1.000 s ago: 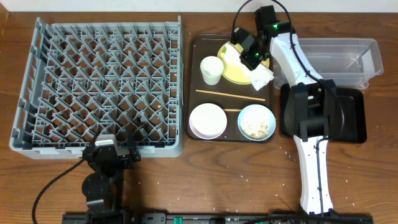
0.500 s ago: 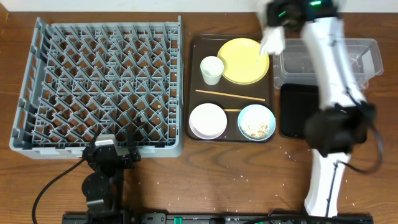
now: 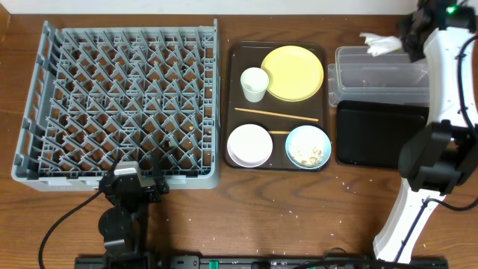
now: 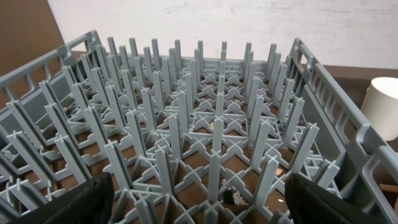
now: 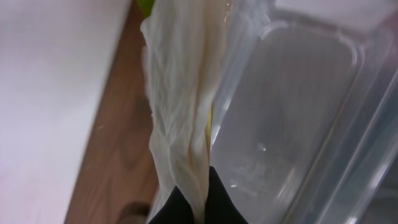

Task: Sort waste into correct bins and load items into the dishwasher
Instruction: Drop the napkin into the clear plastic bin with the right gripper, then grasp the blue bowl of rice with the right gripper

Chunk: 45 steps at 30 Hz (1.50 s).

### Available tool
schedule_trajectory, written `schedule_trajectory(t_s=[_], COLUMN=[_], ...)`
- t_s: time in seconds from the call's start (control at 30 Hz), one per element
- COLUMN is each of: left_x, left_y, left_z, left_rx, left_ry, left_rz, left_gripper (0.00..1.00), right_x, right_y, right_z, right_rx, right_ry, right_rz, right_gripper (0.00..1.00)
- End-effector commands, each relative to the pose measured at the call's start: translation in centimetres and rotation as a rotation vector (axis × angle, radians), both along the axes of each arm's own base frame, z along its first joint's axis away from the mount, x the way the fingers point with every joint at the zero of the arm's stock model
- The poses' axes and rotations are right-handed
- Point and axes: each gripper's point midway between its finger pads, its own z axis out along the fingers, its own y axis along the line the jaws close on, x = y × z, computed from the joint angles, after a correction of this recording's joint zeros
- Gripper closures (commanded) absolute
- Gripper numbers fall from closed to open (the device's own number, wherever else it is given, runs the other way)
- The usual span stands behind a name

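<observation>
My right gripper (image 3: 403,39) is shut on a crumpled white napkin (image 3: 379,44), held above the back edge of the clear tub (image 3: 381,75). In the right wrist view the napkin (image 5: 180,106) hangs from the pinched fingers (image 5: 217,202) beside the tub (image 5: 292,124). The black tray (image 3: 381,134) lies in front of the tub. The yellow plate (image 3: 292,72), white cup (image 3: 254,84), chopsticks (image 3: 276,114), white bowl (image 3: 249,144) and blue bowl (image 3: 308,146) with crumbs rest on the brown tray (image 3: 228,97). My left gripper (image 4: 199,199) is open at the near wall of the grey rack (image 3: 119,104), holding nothing.
The white wall stands close behind the tub. Small crumbs dot the wooden table (image 3: 299,209) in front of the brown tray. The white cup (image 4: 385,106) shows to the right of the rack (image 4: 205,130) in the left wrist view.
My right arm has carried the napkin off the yellow plate, rightward and back, to above the clear tub's far edge. The left arm has not moved.
</observation>
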Motion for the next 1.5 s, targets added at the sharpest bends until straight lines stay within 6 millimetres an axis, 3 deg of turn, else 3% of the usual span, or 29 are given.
schedule_trajectory(t_s=[0.0, 0.1, 0.23, 0.27, 0.37, 0.53, 0.67, 0.77, 0.9, 0.97, 1.17, 1.47], left_x=[0.0, 0.0, 0.0, 0.0, 0.0, 0.0, 0.0, 0.0, 0.0, 0.0, 0.0, 0.0], left_y=[0.3, 0.2, 0.3, 0.3, 0.3, 0.3, 0.3, 0.3, 0.3, 0.3, 0.3, 0.3], left_z=[-1.3, -1.4, -1.3, -1.3, -1.3, -1.3, -1.3, -1.3, -1.3, -1.3, -1.3, -1.3], left_rx=[0.012, 0.012, 0.012, 0.012, 0.012, 0.012, 0.012, 0.012, 0.012, 0.012, 0.012, 0.012], left_ry=[0.032, 0.032, 0.032, 0.032, 0.032, 0.032, 0.032, 0.032, 0.032, 0.032, 0.032, 0.032], left_rz=[0.011, 0.011, 0.011, 0.011, 0.011, 0.011, 0.011, 0.011, 0.011, 0.011, 0.011, 0.011], left_gripper=[0.11, 0.11, 0.11, 0.11, 0.11, 0.11, 0.11, 0.11, 0.11, 0.11, 0.11, 0.11], right_x=[-0.8, -1.3, -1.5, -1.5, -1.5, -1.9, -2.4, -2.8, -5.8, -8.3, -14.3, -19.4], right_y=[-0.6, -0.5, -0.5, -0.5, -0.5, -0.4, 0.0, 3.1, 10.0, 13.0, 19.7, 26.5], right_z=[-2.1, -3.3, -3.0, -2.7, -1.6, 2.4, 7.1, 10.5, 12.2, 11.7, 7.7, 1.0], right_rx=[0.03, 0.032, -0.001, -0.008, -0.031, -0.123, -0.247, -0.334, -0.252, -0.177, -0.085, -0.05], right_ry=[0.015, 0.046, 0.07, 0.069, 0.061, 0.032, -0.005, -0.042, -0.082, -0.04, 0.2, 0.399], right_rz=[-0.117, -0.115, -0.045, -0.032, 0.01, 0.157, 0.342, 0.645, 0.999, 1.104, 1.363, 1.582], right_gripper=[0.98, 0.96, 0.87, 0.8, 0.45, 0.14, 0.09, 0.12, 0.14, 0.16, 0.25, 0.3])
